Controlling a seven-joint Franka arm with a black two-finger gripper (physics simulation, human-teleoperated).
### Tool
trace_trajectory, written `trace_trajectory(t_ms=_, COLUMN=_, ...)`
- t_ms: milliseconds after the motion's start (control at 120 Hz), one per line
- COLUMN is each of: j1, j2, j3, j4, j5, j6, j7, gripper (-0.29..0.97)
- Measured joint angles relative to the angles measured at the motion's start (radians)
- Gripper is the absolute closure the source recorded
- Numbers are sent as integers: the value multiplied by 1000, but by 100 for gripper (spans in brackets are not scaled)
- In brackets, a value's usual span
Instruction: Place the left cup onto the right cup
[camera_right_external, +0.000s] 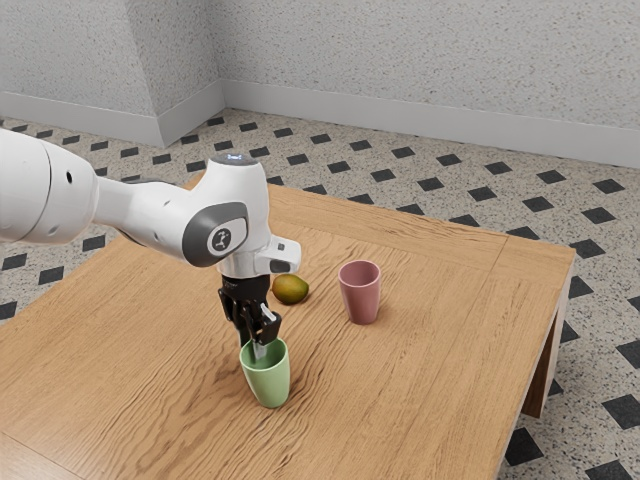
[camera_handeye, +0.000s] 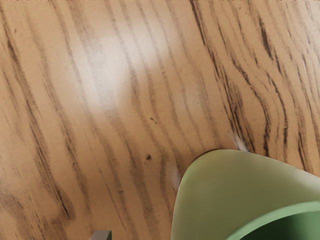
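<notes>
Hovering at the green cup (camera_right_external: 266, 375), stacking not yet begun.
I am holding my gripper (camera_right_external: 260, 343) right at the rim of this cup, which is standing on the wooden table (camera_right_external: 430, 400); whether I am clamping it, I cannot tell. Farther back, a mango (camera_right_external: 290, 289) and the pink cup (camera_right_external: 359, 291) are sitting well apart from it, so lifting, carrying and placing are all remaining. The wrist view is giving the green wall against bare grain; the exterior view is adding the target.
</notes>
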Motion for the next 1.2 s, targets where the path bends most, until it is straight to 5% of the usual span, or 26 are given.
trace_trajectory(t_ms=750, j1=-10, j2=-2, j3=0, j4=0, j5=2, j6=0, j7=-1, gripper=75)
trace_trajectory(t_ms=1200, j1=-17, j2=-50, j3=0, j4=-13, j5=9, j6=1, j7=-8, gripper=79)
